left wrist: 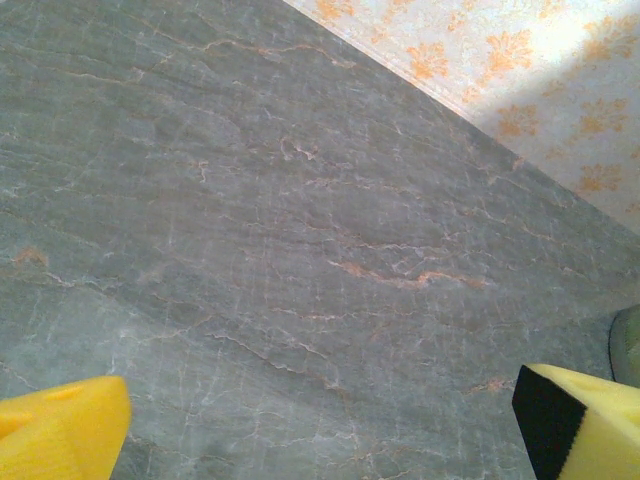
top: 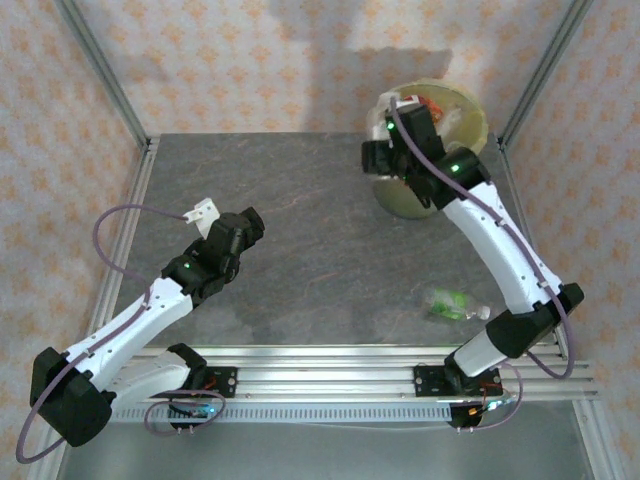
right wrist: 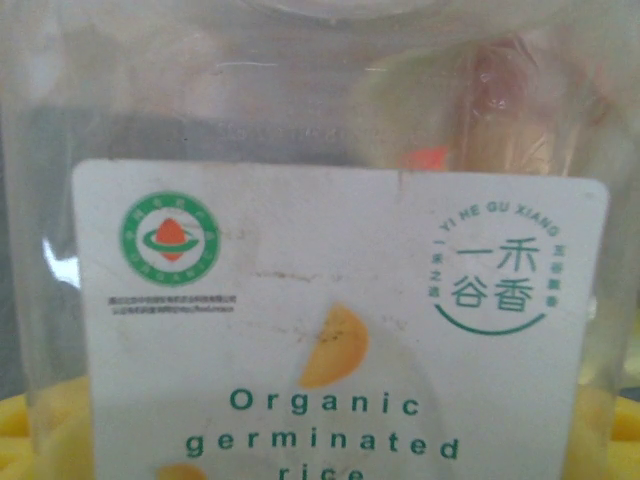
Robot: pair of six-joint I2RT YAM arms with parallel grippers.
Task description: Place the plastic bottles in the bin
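Reaches with right arm [top: 500,240] to far right of table [top: 290,190], setting right gripper [top: 402,108] above mouth of bin [top: 478,128]. Clamps rice bottle [right wrist: 340,300] between yellow fingers [right wrist: 25,445], glimpsed at both bottom corners of right wrist view, partly through clear plastic. Shows on bottle's white label a round green logo at upper left, green Chinese characters in a ring at upper right, an orange wedge at middle and green words "Organic germinated rice" below. Leaves shapes behind bottle as pale and orange-red blurs, too vague to name. Places bin at far right corner of table, near patterned wall [top: 300,60], pale yellow-green, with red and white bits by gripper at its mouth, too small to tell apart. Finds green bottle [top: 455,303] lying on its side on table at near right, just beside right arm's lower link, white cap toward that arm, well apart from bin, just beyond rail [top: 330,365]. Hangs left gripper [left wrist: 320,415] over table left of middle, well apart from bin and both bottles. Spreads its yellow fingers wide apart, one at each bottom corner of left wrist view, black pad on inner face of right one, grey veined stone between them, wall beyond table's far edge
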